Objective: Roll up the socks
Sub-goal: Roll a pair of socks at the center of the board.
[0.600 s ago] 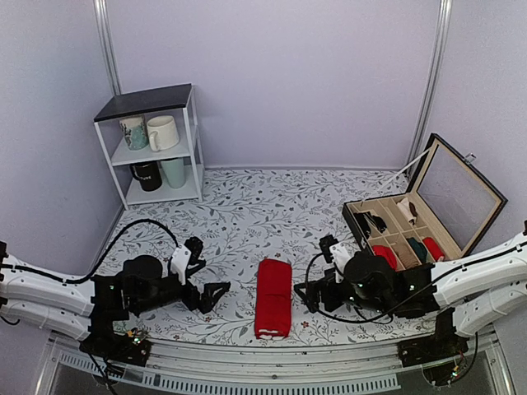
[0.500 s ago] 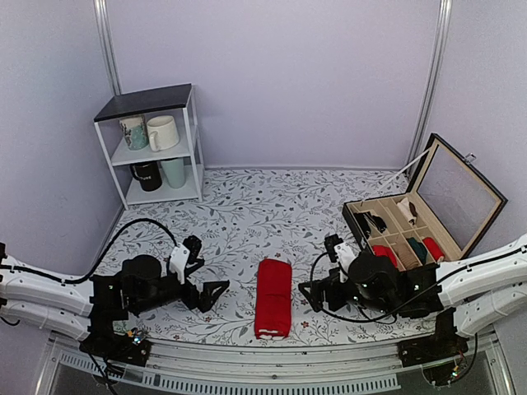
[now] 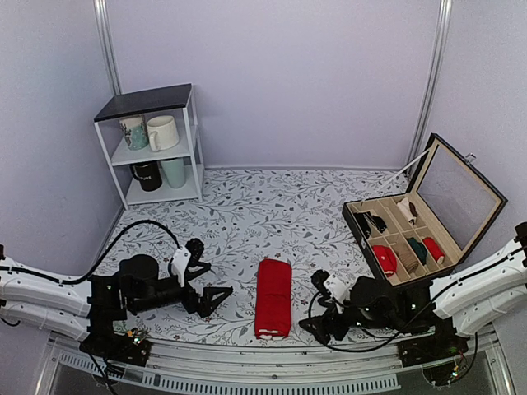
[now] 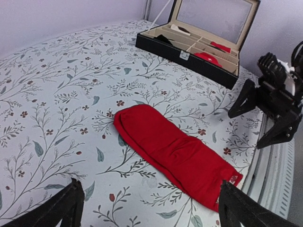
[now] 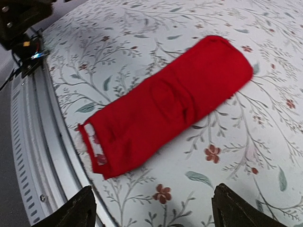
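The socks lie flat as a long bright red rectangle on the floral table, one end at the near edge. They also show in the left wrist view, socks, and the right wrist view, socks. My left gripper is open just left of the socks and apart from them, its own view showing the socks ahead of the empty jaws. My right gripper is open to the right of the socks' near end, with nothing in it. It also shows in the left wrist view.
An open black box with compartments sits at the right, holding red, green and other rolled bundles. A white shelf with mugs stands at the back left. A metal rail runs along the near table edge.
My right gripper has pulled back toward the near edge. The left gripper has shifted slightly nearer the edge. The socks have not moved.
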`<action>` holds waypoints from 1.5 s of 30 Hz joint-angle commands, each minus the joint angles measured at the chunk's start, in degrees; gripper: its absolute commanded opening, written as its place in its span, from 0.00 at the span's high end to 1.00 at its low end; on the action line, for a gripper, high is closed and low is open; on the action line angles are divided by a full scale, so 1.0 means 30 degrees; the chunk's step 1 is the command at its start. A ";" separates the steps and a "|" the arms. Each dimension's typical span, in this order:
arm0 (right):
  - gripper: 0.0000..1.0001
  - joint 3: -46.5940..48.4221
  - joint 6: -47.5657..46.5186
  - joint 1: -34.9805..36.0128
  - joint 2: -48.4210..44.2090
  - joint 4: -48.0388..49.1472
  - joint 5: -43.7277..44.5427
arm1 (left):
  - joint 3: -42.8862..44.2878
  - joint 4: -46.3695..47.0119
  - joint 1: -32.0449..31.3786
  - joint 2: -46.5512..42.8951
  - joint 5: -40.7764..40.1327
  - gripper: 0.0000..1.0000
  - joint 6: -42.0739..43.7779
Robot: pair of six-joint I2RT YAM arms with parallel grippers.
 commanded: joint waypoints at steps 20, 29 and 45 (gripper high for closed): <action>0.35 0.3670 -0.5914 0.2048 0.7392 0.4466 -0.2749 | -0.1284 -0.1249 -0.0500 -0.1365 -0.0784 0.05 -0.1907; 0.38 0.3454 -0.6171 0.2057 0.8757 0.4997 -0.1615 | 0.0007 -0.0641 -0.0530 0.1397 -0.0851 0.01 -0.1764; 0.94 0.3194 -0.3790 0.2019 0.9921 0.3969 -0.2336 | -0.1391 0.1304 -0.0559 -0.0118 0.1105 0.01 -0.0291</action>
